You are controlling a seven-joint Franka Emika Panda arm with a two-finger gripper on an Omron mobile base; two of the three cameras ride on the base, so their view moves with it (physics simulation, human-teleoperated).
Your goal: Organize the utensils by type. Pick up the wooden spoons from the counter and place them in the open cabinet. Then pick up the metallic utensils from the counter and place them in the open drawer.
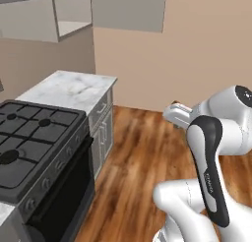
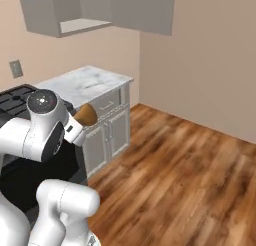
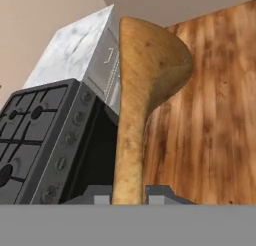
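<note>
The orange-brown wooden spoon [image 3: 145, 75] stands up between my fingertips, and my gripper [image 3: 129, 196] is shut on its handle. From the right base view the spoon's round bowl [image 2: 86, 115] pokes out of the hand, held in the air in front of the stove. The white marble counter [image 1: 69, 88] lies ahead to the left, in the corner of the room. Above it hangs the open cabinet [image 1: 69, 27], its pale shelf bare. The metallic utensils and the open drawer are out of view.
A black gas stove [image 1: 34, 133] with an oven below stands next to the counter, close to the arm. Grey cabinet fronts [image 2: 112, 125] sit under the counter. Wooden floor [image 2: 175, 175] stretches wide to the right, up to the beige walls.
</note>
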